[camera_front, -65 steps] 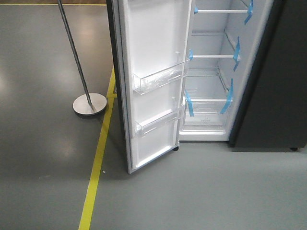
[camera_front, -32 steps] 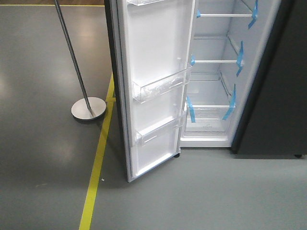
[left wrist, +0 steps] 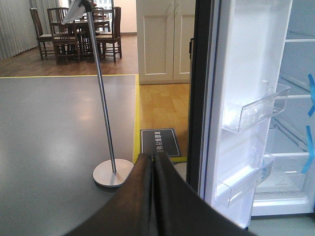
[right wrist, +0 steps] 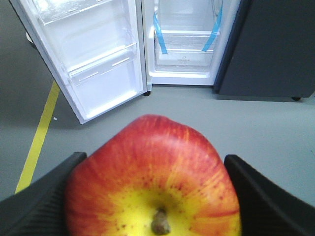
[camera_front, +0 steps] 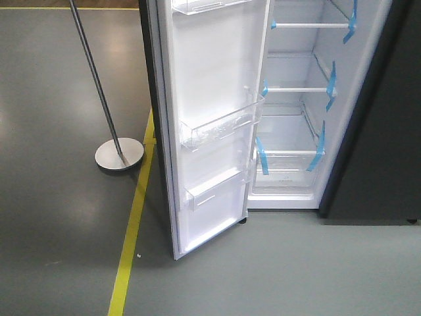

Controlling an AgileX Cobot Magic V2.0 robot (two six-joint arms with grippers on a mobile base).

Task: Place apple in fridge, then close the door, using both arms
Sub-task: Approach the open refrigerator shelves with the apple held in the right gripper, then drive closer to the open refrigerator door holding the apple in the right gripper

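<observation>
The apple, red with a yellow patch round its stem, fills the lower right wrist view. My right gripper is shut on it, one black finger on each side. Ahead of it the fridge stands open over the grey floor, with a white interior, clear drawers and blue tape strips. Its door is swung wide to the left. In the front view the fridge and door show, but no arm. My left gripper is shut and empty, left of the door.
A metal pole on a round base stands left of the door beside a yellow floor line. A dark grey panel flanks the fridge on the right. A dark floor mat, white cabinets and dining chairs lie behind.
In the front view the fridge, door and pole base have all slid lower in the frame and look slightly nearer. Nothing else differs.
</observation>
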